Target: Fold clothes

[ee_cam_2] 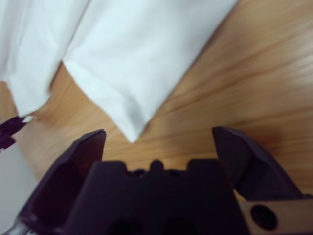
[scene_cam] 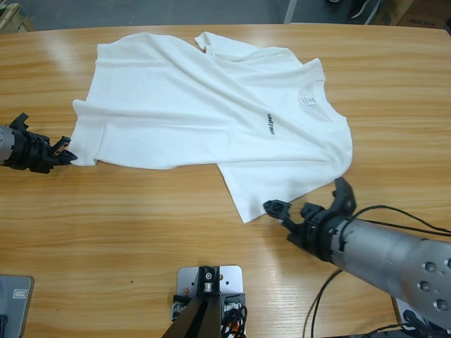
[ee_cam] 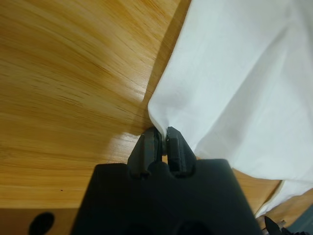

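Observation:
The clothes are a white T-shirt [scene_cam: 204,113] spread across the wooden table, neck label to the right and small dark chest lettering near the middle. At the table's left edge my left gripper [scene_cam: 65,153] is shut on the shirt's lower left corner [ee_cam: 159,117]; the left wrist view shows the cloth pinched between the black jaws [ee_cam: 164,139]. My right gripper [scene_cam: 306,201] is open, just below the shirt's near sleeve. In the right wrist view the sleeve corner [ee_cam_2: 132,129] lies on the wood a little ahead of the spread jaws, apart from them.
Bare wooden table [scene_cam: 141,232] stretches in front of the shirt and to its right. Black cables [scene_cam: 394,211] trail beside the right arm. Boxes [scene_cam: 14,17] stand past the table's far edge.

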Motion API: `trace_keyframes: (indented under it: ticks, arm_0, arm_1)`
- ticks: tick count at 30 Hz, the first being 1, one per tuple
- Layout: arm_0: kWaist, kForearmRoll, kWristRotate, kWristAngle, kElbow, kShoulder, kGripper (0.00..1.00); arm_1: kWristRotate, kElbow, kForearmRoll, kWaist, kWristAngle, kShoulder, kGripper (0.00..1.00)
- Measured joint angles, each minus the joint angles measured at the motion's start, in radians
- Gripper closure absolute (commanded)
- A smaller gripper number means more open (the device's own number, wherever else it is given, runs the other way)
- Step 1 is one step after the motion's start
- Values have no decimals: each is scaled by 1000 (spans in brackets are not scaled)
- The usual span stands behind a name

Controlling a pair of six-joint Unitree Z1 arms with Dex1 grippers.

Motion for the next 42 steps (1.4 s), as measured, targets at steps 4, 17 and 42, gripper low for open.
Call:
trace_keyframes:
  ticks: [4,17,42]
  arm_0:
    - [0,0,0,0,0,0,1000]
    - [0,0,0,0,0,0,1000]
    - [2,0,0,0,0,0,1000]
  arm_1:
    - [-4,-21,-103,0,19,62,110]
    - [-58,-43,-265,-54,48,163,133]
    - [-272,4,-346,-157,88,216,1000]
